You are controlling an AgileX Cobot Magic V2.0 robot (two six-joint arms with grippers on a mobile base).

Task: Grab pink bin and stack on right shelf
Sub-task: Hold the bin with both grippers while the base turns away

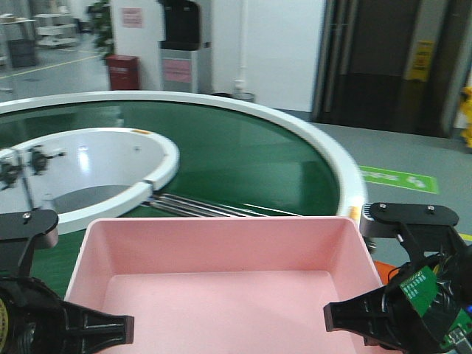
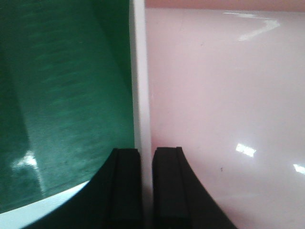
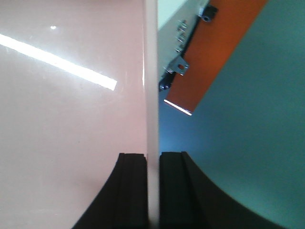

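Jaws of the left gripper (image 2: 146,191) stand nearly closed, pinching the left wall of the pink bin (image 1: 221,295), one finger on each side of its rim. The bin is near and central, over the near edge of the green round belt (image 1: 243,155). The right gripper (image 3: 152,191) clamps the right wall likewise. Its wrist view shows an orange plate (image 3: 214,52) with metal brackets. The writing on the green floor marking (image 1: 398,179), far right, is too blurred to read.

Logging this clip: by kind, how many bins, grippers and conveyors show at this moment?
Pink bin: 1
Grippers: 2 (left gripper, right gripper, each shut on a bin wall)
Green conveyor: 1
Total: 4
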